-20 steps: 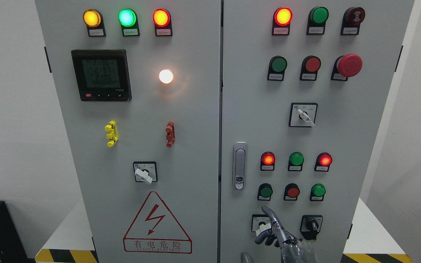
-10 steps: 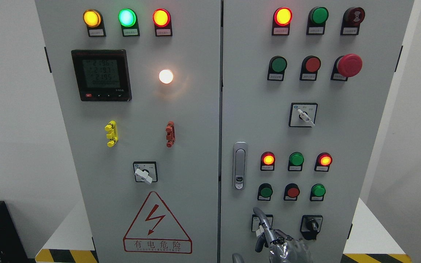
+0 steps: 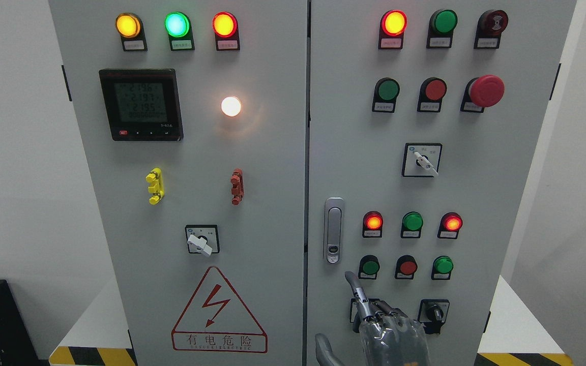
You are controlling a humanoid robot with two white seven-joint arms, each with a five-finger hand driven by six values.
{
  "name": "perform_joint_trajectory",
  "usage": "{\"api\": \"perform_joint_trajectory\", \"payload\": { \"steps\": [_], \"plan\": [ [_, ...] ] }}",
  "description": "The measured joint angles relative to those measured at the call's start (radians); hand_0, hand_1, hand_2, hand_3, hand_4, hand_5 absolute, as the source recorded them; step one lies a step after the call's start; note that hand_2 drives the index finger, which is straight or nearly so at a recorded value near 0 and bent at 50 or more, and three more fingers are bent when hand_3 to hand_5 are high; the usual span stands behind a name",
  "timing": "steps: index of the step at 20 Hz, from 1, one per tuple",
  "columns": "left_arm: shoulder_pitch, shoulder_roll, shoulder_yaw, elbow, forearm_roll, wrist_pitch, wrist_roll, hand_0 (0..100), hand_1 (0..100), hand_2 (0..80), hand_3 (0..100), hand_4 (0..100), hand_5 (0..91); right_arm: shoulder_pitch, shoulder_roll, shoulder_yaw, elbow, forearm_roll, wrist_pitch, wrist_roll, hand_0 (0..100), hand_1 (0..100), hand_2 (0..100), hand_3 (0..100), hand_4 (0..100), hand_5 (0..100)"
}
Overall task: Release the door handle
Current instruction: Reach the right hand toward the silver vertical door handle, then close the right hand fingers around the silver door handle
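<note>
The silver door handle (image 3: 333,230) sits upright in its recess at the left edge of the right cabinet door (image 3: 476,203). The door looks closed, flush with the left door (image 3: 272,229). My right hand (image 3: 369,317) rises from the bottom edge, below and slightly right of the handle. Its index finger (image 3: 355,291) points up, the tip a short way under the handle's lower end and apart from it. The thumb (image 3: 323,351) sticks out to the left, and the other fingers are bent. The hand holds nothing. It covers a rotary switch on the lower panel.
Around the hand are round pushbuttons (image 3: 407,266), lit indicator lamps (image 3: 373,222) and a black rotary switch (image 3: 433,311). A red emergency stop (image 3: 486,90) projects at the upper right. The left door carries a meter (image 3: 141,104) and a warning triangle (image 3: 218,310).
My right hand has moved up and to the left, bringing the index fingertip closer to the handle's lower end. The handle and doors have not moved.
</note>
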Motion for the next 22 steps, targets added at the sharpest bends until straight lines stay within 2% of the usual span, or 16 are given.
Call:
{"api": "perform_joint_trajectory", "payload": {
  "steps": [9, 14, 22],
  "plan": [
    [0.000, 0.000, 0.000, 0.000, 0.000, 0.000, 0.000, 0, 0, 4.4, 11, 1, 0.0, -0.036, 0.003, 0.030, 0.039, 0.060, 0.024, -0.003, 30, 24, 0, 75, 72, 75],
    [0.000, 0.000, 0.000, 0.000, 0.000, -0.001, 0.000, 0, 0, 4.5, 11, 1, 0.0, -0.070, 0.004, 0.040, 0.063, 0.071, 0.070, 0.007, 30, 23, 0, 75, 72, 75],
    [0.000, 0.000, 0.000, 0.000, 0.000, -0.002, 0.000, 0, 0, 4.5, 11, 1, 0.0, -0.106, 0.005, 0.054, 0.099, 0.076, 0.099, 0.009, 30, 23, 0, 76, 73, 75]
  ]
}}
